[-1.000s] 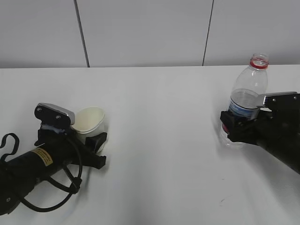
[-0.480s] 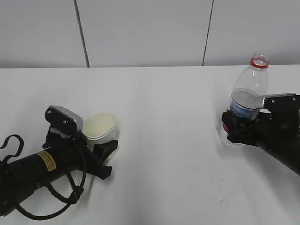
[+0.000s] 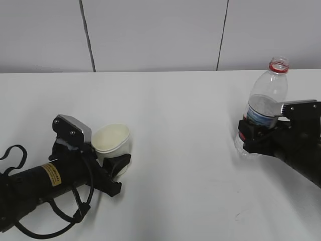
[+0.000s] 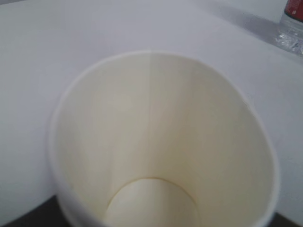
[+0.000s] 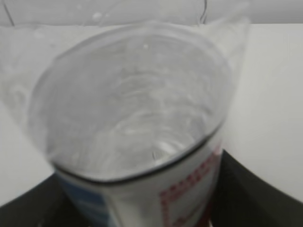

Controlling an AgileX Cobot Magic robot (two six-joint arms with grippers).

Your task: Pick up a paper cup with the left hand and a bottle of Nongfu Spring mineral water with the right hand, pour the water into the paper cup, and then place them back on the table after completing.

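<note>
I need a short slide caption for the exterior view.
Left gripper holds a paper cup; right gripper flanks an uncapped water bottle.

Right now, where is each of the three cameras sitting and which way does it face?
Exterior: raised at the front, slanting down over the table toward the wall; both arms show.
Left wrist: behind the left gripper, looking into the empty paper cup; the bottle, also in the exterior view, shows top right.
Right wrist: behind the right gripper, close on the bottle; dark fingers flank it.

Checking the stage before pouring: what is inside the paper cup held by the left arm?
The paper cup looks empty: the left wrist view shows its bare cream wall and dry bottom. Only the nearest edge of the bottom, below the frame, is unseen.
</note>
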